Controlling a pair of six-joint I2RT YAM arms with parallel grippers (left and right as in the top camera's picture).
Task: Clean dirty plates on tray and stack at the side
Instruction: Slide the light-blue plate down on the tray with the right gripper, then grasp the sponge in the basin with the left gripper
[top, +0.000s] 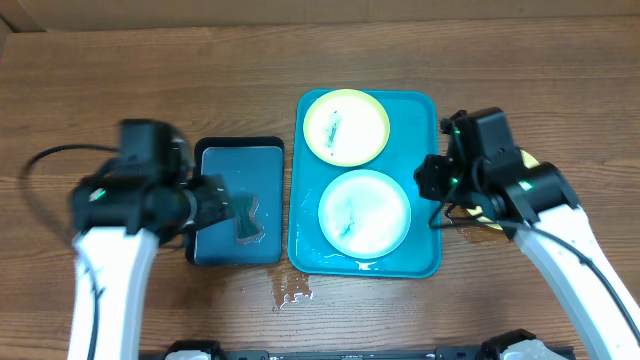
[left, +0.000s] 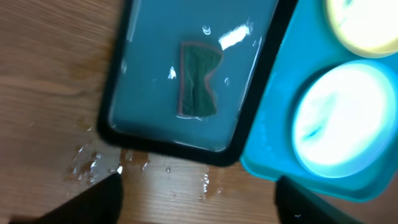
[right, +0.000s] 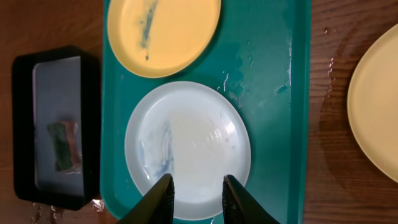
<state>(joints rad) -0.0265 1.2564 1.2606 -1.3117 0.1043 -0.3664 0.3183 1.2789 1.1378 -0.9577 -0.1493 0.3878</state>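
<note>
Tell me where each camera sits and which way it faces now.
Overhead: fixed above the table, looking down at the turquoise tray and black-rimmed tray; left arm, right arm show.
Left wrist: over the black-rimmed tray, looking down at its green sponge; left gripper fingers at the bottom corners.
Right wrist: over the turquoise tray, looking down at the light blue plate; right gripper fingers at the bottom.
Shared: both wrist views show the sponge and light blue plate.
</note>
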